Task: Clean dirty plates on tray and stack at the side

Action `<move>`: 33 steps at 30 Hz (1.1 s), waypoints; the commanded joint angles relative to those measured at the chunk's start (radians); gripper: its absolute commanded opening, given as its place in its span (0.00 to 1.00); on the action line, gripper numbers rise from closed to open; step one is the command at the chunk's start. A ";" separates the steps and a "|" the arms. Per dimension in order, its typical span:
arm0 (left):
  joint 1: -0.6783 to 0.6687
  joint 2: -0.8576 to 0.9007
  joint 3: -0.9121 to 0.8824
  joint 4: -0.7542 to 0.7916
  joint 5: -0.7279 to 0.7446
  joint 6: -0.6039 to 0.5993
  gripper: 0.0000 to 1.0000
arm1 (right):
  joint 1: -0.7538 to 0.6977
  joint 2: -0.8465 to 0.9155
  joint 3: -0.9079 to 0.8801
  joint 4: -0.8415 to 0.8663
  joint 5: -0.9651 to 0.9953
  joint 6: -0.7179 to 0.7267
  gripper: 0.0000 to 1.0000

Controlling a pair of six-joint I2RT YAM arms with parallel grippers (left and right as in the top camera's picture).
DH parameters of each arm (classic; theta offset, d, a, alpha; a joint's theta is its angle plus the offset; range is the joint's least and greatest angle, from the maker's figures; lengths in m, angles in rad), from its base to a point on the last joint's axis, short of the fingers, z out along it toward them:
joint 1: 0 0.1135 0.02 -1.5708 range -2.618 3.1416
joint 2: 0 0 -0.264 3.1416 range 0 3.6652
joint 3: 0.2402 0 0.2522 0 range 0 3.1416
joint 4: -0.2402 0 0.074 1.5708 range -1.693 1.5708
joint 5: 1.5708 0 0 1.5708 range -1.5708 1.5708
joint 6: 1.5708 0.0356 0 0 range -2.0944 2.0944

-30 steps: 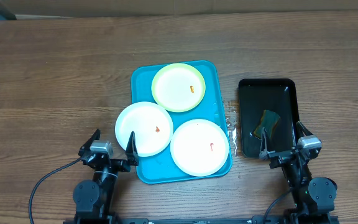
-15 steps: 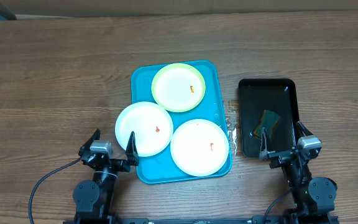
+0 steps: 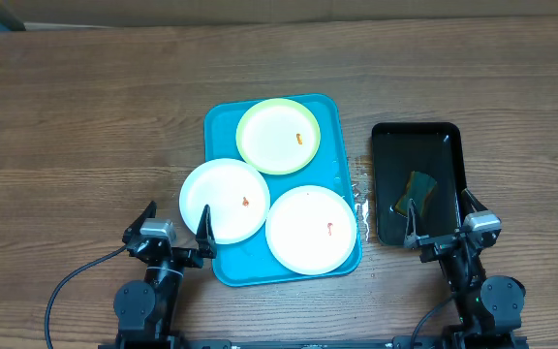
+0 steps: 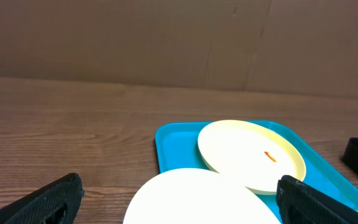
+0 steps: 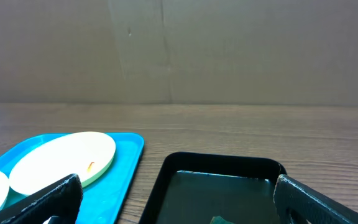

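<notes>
Overhead, we see three smeared plates point(image 3: 224, 201) on the turquoise tray point(image 3: 223, 262), beside a black tray point(image 3: 450, 136) holding a sponge point(image 3: 418, 190); left gripper point(image 3: 176, 215) and right gripper point(image 3: 441, 208) spread, empty. Left wrist: we face the plates. Right wrist: the black tray lies ahead.

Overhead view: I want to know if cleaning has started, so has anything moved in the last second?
Nothing visibly changed. The green-rimmed plate, left white plate and right white plate remain on the blue tray, the sponge in the black tray; the left gripper and right gripper stay open and empty.
</notes>
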 commanded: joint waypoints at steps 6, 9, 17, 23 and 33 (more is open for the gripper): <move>-0.003 -0.003 -0.004 -0.002 -0.013 0.008 1.00 | 0.005 -0.010 -0.010 0.006 -0.001 -0.005 1.00; -0.003 -0.004 -0.004 -0.001 0.007 0.003 1.00 | 0.005 -0.010 -0.010 0.006 -0.016 0.060 1.00; -0.003 -0.004 -0.004 0.024 0.163 -0.273 1.00 | 0.005 -0.010 -0.010 0.011 -0.050 0.292 1.00; -0.003 -0.003 0.018 0.132 0.287 -0.284 1.00 | 0.005 -0.010 0.011 0.029 -0.232 0.324 1.00; -0.003 0.154 0.417 -0.193 0.283 -0.182 1.00 | 0.005 0.064 0.326 -0.165 -0.317 0.320 1.00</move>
